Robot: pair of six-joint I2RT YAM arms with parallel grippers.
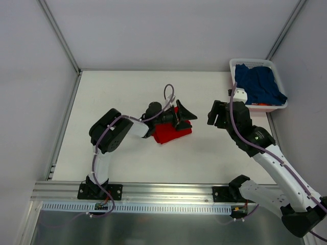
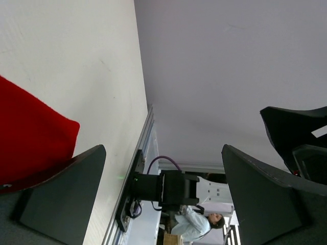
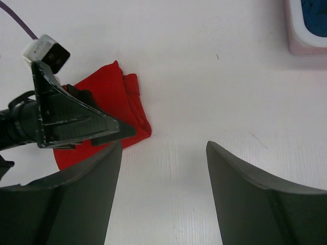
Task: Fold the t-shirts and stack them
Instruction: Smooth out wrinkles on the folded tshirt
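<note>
Shirts sit well apart on my screens. The bright red cloth t-shirt [image 1: 172,132] lies folded into a compact bundle near the middle of the white table [image 1: 112,92], a little toward the right edge. The dark navy blue cloth t-shirt [image 1: 259,84] is crumpled inside the white plastic basket [image 1: 234,65] in the far right corner and fills most of it.

My left gripper [image 1: 183,116] is over the far right part of the red bundle, with its jaws spread wide. On the left wrist view I see nothing in the gap between the two dark fingers [image 2: 61,199]. The red cloth shows only past the outer side of one of them. I cannot tell whether that finger presses on it.

My right gripper [image 1: 213,115] hovers just to the right of the red shirt, between it and the basket and apart from both. Its jaws are spread wide as well, and the right wrist view shows only bare table between its fingers [image 3: 265,199]. From that camera the red shirt lies ahead and to the left, with one finger of the left gripper across its near side. A corner of the basket sits at the upper right.
</note>
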